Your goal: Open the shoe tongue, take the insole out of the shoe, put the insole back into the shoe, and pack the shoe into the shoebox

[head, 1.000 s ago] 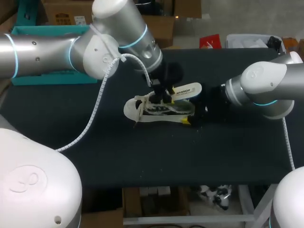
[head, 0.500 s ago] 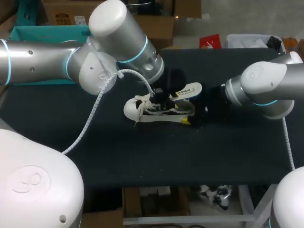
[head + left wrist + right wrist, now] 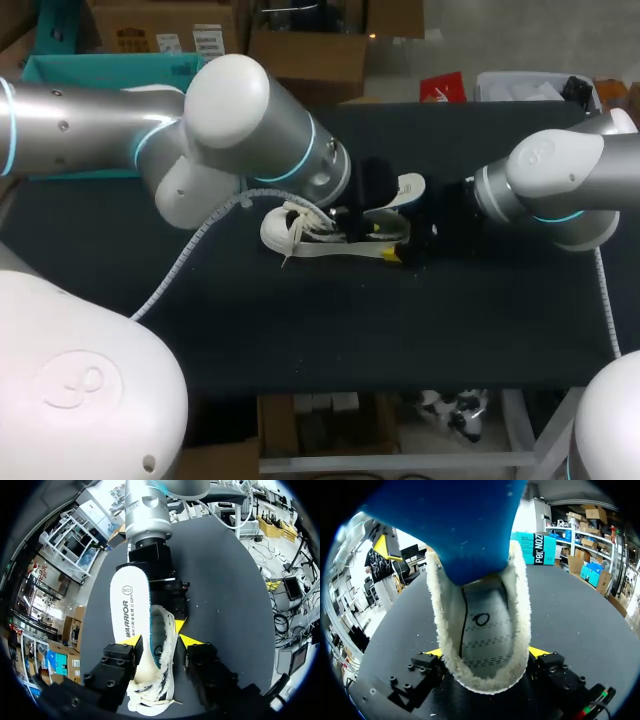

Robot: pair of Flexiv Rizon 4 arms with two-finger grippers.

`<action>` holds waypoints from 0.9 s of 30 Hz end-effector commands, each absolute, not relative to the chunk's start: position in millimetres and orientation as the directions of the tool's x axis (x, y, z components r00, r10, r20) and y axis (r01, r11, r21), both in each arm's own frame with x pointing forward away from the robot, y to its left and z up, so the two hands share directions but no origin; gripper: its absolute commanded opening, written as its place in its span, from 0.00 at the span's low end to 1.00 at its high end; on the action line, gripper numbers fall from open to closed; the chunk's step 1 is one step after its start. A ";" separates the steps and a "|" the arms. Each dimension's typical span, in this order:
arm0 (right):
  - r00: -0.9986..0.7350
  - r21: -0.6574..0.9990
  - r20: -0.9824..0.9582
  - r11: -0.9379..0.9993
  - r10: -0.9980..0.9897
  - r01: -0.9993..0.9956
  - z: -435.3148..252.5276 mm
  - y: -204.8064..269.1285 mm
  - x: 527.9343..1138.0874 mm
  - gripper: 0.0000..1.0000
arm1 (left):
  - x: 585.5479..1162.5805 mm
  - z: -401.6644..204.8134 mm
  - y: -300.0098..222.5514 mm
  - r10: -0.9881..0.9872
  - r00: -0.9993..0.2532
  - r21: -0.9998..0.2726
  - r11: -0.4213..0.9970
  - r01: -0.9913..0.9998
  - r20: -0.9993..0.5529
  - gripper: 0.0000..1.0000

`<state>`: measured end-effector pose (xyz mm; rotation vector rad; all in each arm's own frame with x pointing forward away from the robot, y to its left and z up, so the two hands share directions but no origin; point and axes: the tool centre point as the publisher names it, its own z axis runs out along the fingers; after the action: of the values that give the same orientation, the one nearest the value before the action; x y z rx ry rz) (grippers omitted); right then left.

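Shoe [image 3: 318,240] lies on the surface [image 3: 300,330], its heel clamped from both sides in the right pincer [image 3: 485,652] to steady it, while the left pincer [image 3: 160,640] is part open around the half-protruding insole [image 3: 129,605] and the collar, apparently to feed it back inside.

A table [image 3: 300,330] with a matte black top spans both sides of the view

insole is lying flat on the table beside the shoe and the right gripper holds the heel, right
No: one end of the insole sits inside the shoe, the rest sticking out over the heel, as the left wrist view shows. The right gripper does hold the heel.
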<state>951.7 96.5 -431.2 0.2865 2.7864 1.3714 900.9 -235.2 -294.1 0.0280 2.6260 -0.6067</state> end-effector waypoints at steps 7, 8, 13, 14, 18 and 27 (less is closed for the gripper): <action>-0.983 0.788 0.062 0.596 0.173 0.154 -438.6 98.1 953.1 0.00 | 913.7 -305.2 -245.1 -0.123 -0.859 -0.402 0.910 0.102 -0.497 0.46; -0.983 0.788 0.062 0.596 0.173 0.154 -438.6 98.1 953.1 0.00 | 915.1 -305.4 -245.4 -0.124 -0.858 -0.403 0.909 0.103 -0.498 0.46; -0.983 0.788 0.062 0.596 0.173 0.154 -438.6 98.1 953.1 0.00 | 923.3 -304.6 -247.2 -0.138 -0.847 -0.412 0.906 0.101 -0.513 0.47; -0.983 0.788 0.062 0.596 0.173 0.154 -438.6 98.1 953.1 0.00 | 924.7 -304.5 -247.5 -0.139 -0.847 -0.412 0.905 0.101 -0.514 0.47; -0.983 0.788 0.062 0.596 0.173 0.154 -438.6 98.1 953.1 0.00 | 931.1 -306.8 -248.8 -0.143 -0.843 -0.412 0.905 0.100 -0.519 0.45; -0.983 0.788 0.062 0.596 0.173 0.154 -438.6 98.1 953.1 0.00 | 941.9 -311.6 -247.3 -0.162 -0.842 -0.422 0.903 0.084 -0.515 0.27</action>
<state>951.7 96.5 -431.2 0.2866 2.7864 1.3714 939.0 -245.5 -307.2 -0.0535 2.5089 -0.5836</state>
